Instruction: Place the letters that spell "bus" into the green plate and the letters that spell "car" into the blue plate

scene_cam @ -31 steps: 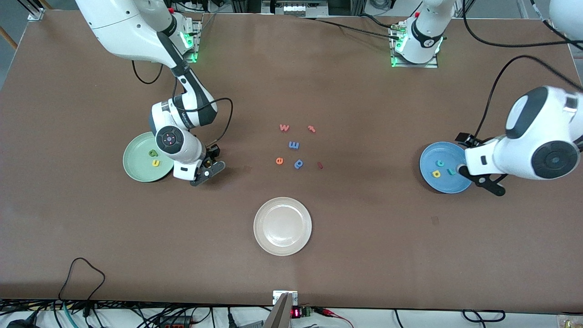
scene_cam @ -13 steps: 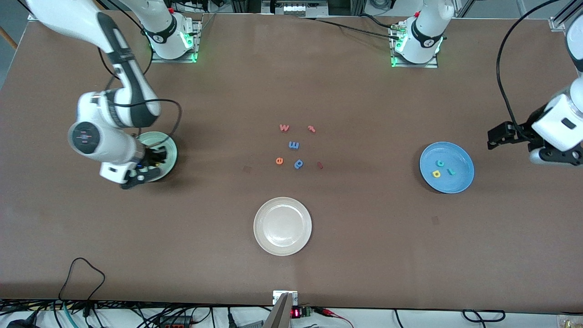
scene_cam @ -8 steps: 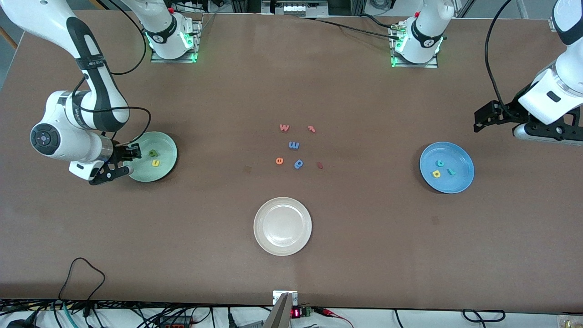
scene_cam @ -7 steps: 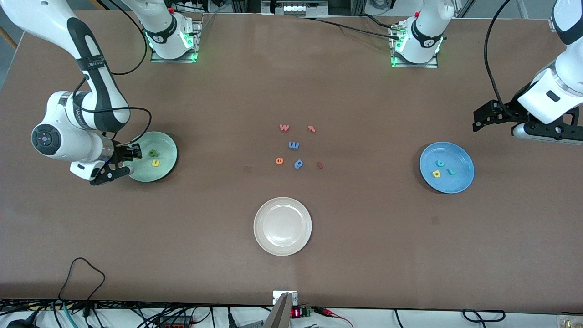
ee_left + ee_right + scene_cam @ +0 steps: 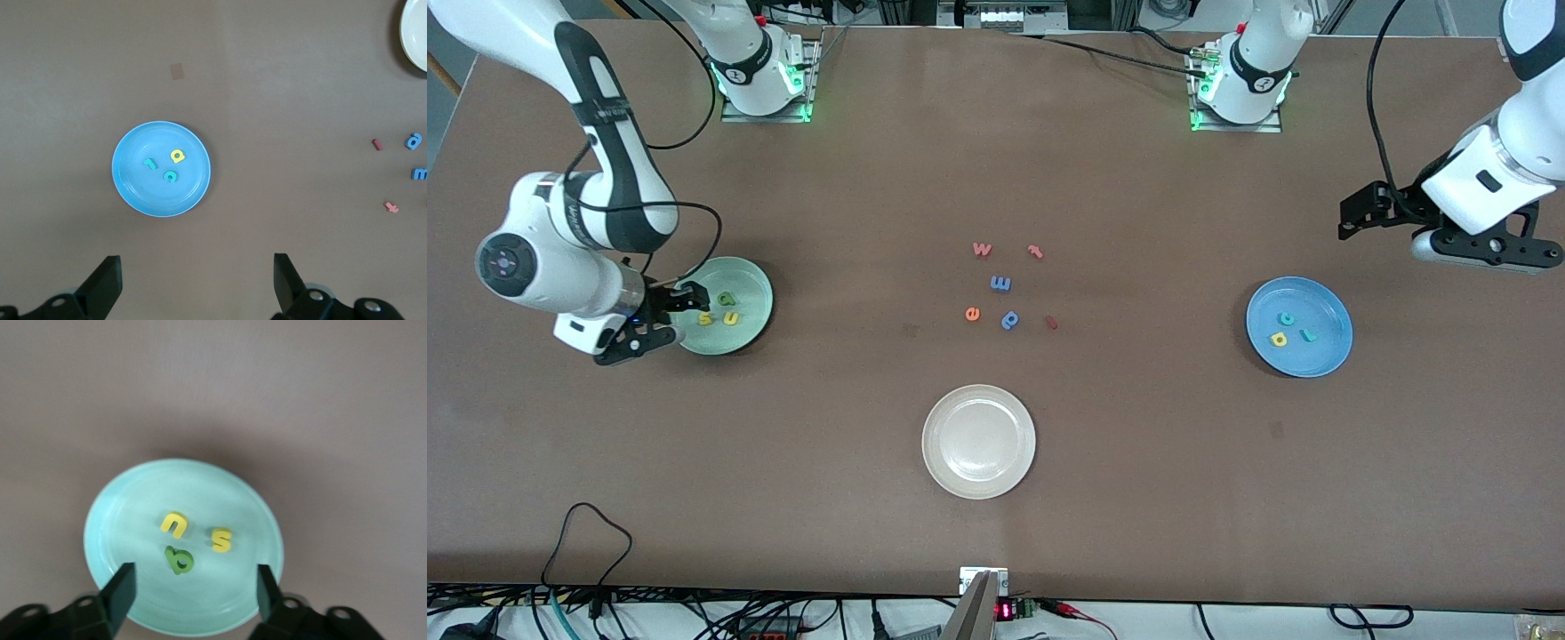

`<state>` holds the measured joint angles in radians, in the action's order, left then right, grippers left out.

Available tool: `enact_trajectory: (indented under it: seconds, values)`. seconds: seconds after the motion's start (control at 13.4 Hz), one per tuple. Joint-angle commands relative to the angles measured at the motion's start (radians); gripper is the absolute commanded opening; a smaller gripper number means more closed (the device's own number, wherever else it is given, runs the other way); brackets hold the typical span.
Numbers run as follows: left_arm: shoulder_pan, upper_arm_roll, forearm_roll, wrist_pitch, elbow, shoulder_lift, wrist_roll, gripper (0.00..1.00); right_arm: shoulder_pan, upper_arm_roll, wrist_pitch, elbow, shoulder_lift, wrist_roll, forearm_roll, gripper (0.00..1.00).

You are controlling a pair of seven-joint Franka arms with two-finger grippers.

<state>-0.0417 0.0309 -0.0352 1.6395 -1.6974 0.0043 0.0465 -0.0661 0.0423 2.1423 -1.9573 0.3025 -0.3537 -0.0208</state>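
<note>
Yellow s in green plate

Brown bench. Mint-green plate: dark green b, yellow u, yellow s. Blue plate: teal c, teal r, yellow a. Cream plate.

High front view (wrist cameras downward)

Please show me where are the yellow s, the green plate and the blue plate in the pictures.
yellow s (image 5: 222,540): right wrist view, middle of the letter.
green plate (image 5: 127,500): right wrist view, bare inner surface near the rim.
blue plate (image 5: 137,187): left wrist view, bare inner surface beside the letters.
</note>
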Motion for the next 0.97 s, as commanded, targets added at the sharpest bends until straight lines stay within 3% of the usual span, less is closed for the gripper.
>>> enact_trajectory:
  seconds: [0.0, 0.15, 0.3, 0.45, 0.67, 0.9]
  values:
    - [-0.006, 0.006, 0.055, -0.024, 0.009, -0.012, -0.004, 1.00, -0.017, 0.005, -0.184, 0.122, -0.123, 0.010, 0.009, 1.00]
    - [-0.003, 0.004, 0.060, -0.023, 0.007, -0.012, -0.005, 1.00, -0.018, -0.004, -0.327, 0.242, -0.164, 0.013, -0.002, 1.00]
    - [-0.006, 0.006, 0.061, -0.018, 0.007, -0.010, -0.005, 1.00, -0.011, -0.057, -0.477, 0.348, -0.192, 0.015, -0.008, 1.00]
    - [-0.006, 0.017, 0.060, -0.020, 0.007, -0.010, -0.005, 1.00, -0.014, -0.061, -0.567, 0.421, -0.192, 0.016, -0.014, 1.00]
    - [-0.007, 0.021, 0.060, -0.023, 0.007, -0.010, -0.007, 1.00, 0.003, -0.099, -0.571, 0.426, -0.177, 0.169, 0.085, 1.00]
    - [-0.006, 0.038, 0.058, -0.038, 0.009, -0.010, -0.007, 1.00, 0.028, -0.108, -0.598, 0.426, -0.189, 0.182, 0.023, 1.00]
